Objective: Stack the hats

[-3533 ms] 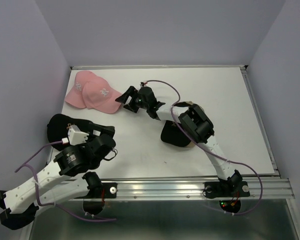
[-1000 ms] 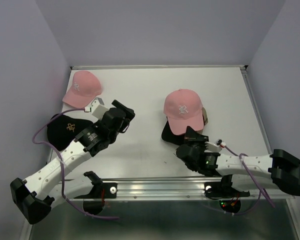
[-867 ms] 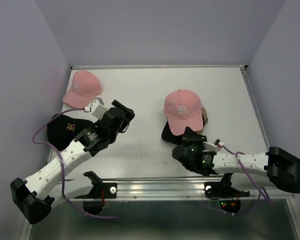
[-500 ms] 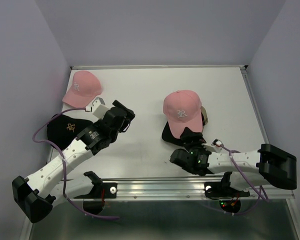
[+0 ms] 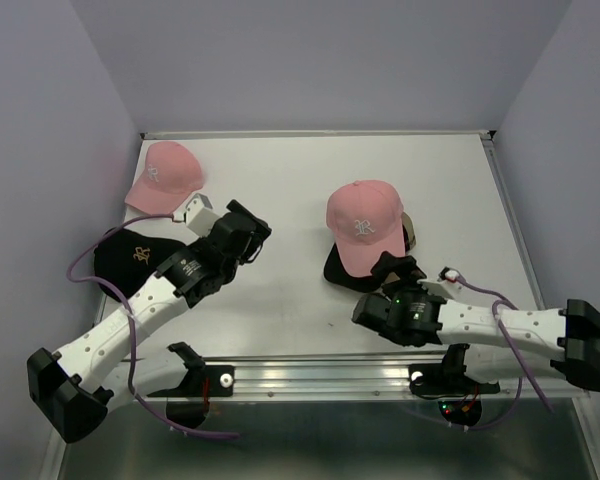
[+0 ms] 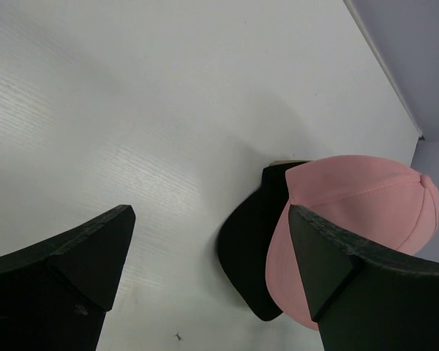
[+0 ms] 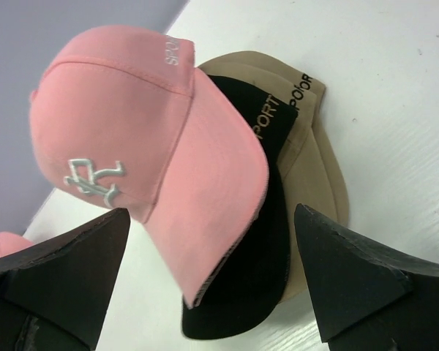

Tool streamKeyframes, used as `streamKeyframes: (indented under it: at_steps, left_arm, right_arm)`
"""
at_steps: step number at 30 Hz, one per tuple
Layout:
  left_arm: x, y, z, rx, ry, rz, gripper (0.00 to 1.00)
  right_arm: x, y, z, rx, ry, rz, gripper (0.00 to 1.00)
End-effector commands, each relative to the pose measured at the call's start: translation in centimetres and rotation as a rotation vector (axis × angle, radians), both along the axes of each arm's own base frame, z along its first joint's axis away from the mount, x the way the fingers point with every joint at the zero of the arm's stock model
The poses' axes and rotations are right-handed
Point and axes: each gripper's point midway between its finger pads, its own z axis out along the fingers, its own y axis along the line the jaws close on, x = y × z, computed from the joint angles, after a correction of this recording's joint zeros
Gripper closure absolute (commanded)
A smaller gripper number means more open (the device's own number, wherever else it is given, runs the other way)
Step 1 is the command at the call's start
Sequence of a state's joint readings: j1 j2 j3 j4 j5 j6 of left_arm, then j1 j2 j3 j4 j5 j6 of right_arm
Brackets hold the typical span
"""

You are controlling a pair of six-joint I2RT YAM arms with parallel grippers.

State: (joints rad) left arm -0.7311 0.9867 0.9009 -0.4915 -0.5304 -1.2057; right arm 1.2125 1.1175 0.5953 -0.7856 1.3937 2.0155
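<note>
The right gripper (image 5: 398, 272) and left gripper (image 5: 248, 222) both gape wide, holding nothing. Back the right one off slowly (that top pink hat (image 5: 365, 222) looks tippy) so nothing slides.

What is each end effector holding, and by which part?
Nothing: the left end effector and right end effector are both open, and the pink hat lies free.

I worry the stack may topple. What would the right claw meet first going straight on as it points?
The right claw would likely meet the brim of the pink hat, with the black hat brim just below; depth is unclear.
</note>
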Motion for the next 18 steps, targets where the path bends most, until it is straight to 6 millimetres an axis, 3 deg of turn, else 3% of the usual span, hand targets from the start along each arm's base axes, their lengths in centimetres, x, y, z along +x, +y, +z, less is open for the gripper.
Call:
streamKeyframes:
  at_steps: [1, 7, 10, 11, 12, 15, 16, 18]
  left_arm:
    - [0.9, 0.0, 2.4, -0.002, -0.053, 0.01, 0.01]
    - [2.1, -1.2, 2.2, -0.01, -0.057, -0.028, 0.01]
    - [3.6, -2.1, 1.1, -0.01, -0.031, -0.068, 0.01]
    - [4.0, -2.5, 0.9, 0.004, -0.029, -0.101, 0.01]
    - [4.9, -3.6, 0.7, -0.014, -0.025, -0.138, 0.01]
    - [6.9, -4.9, 0.5, 0.011, -0.01, -0.173, 0.03]
    - [7.4, -5.1, 0.5, 0.02, -0.006, -0.176, 0.04]
    - [8.7, -6.1, 0.3, 0.043, 0.0, -0.197, 0.05]
  right_arm:
    - [-0.2, -0.3, 4.9, 0.508, -0.129, -0.107, 0.0]
    - [-1.3, -1.8, 4.8, 0.4, -0.03, -0.052, 0.0]
    - [-1.3, -2.3, 7.7, 0.354, -0.066, -0.021, 0.03]
    - [-1.4, -2.8, 8.8, 0.265, -0.07, 0.002, 0.04]
    - [-1.3, -2.8, 9.9, 0.225, -0.075, 0.013, 0.05]
    - [-1.3, -3.2, 14.2, 0.122, -0.092, 0.031, 0.17]
    - [-1.2, -3.3, 14.1, 0.071, -0.08, 0.036, 0.19]
    - [-1.1, -3.1, 16.1, -0.015, -0.066, 0.049, 0.26]
